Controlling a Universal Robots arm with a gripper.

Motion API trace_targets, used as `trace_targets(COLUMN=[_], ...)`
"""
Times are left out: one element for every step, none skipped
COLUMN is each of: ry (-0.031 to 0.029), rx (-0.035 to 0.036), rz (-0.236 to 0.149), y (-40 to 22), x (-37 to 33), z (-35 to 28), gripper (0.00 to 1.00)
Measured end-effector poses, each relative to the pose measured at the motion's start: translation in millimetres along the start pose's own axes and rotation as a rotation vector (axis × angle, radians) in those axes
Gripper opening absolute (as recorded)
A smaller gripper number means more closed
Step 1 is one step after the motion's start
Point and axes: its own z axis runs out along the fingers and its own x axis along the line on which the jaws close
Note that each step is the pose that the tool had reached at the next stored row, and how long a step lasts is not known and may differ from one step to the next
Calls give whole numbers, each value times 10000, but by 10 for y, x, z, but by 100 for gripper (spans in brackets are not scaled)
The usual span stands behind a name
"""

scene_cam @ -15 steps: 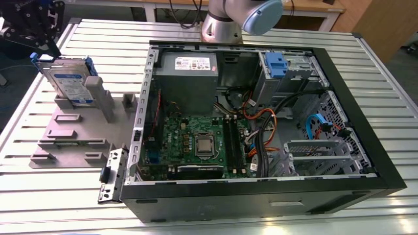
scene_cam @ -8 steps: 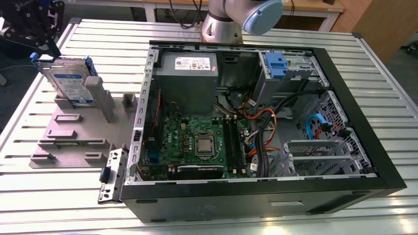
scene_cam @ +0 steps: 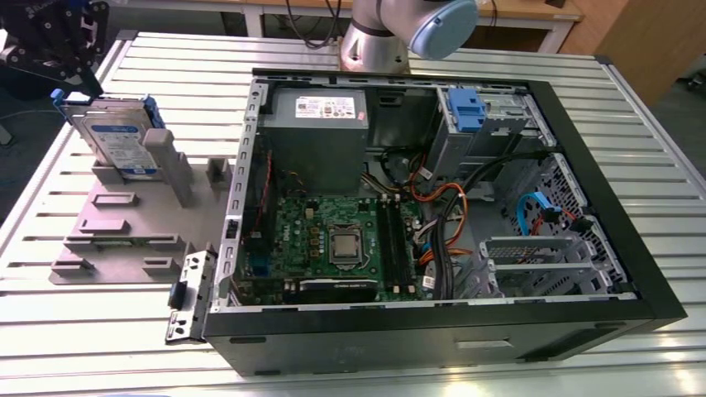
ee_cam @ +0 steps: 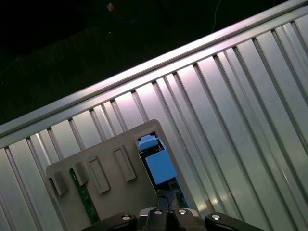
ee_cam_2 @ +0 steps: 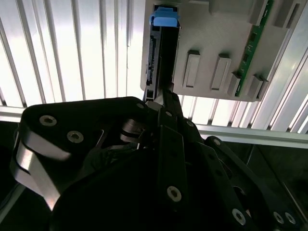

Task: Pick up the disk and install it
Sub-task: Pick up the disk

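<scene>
The tool [ee_cam_2: 162, 98] sits at the upper end of the disk [scene_cam: 119, 136]; whether it is spread or clamped I cannot tell. The disk stands on edge in a slot of the grey holder [scene_cam: 132, 215] on the tabletop [scene_cam: 165, 58], outside the computer case [scene_cam: 441, 331]. A hold on one end only, on smooth blue plastic, could likely let the disk tilt, bind against the slot walls or slip. The case's side wall stands between holder and drive cage [scene_cam: 491, 116], with the power supply [scene_cam: 314, 124] and loose cables [scene_cam: 441, 198] crowding it.
</scene>
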Motion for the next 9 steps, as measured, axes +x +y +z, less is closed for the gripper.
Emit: trace_targets(ry=[0, 1, 1, 1, 1, 2, 2, 2, 2], rx=[0, 0, 0, 0, -1, -1, -1, -1, -1], rz=[-6, -12, -17, -23, -30, -36, -42, -48, -53], y=[0, 0, 0, 0, 0, 0, 0, 0, 0], x=[0, 0, 0, 0, 0, 0, 0, 0, 0], z=[0, 0, 0, 0, 0, 0, 0, 0, 0], gripper=[11, 11, 11, 11, 11, 11, 11, 11, 11])
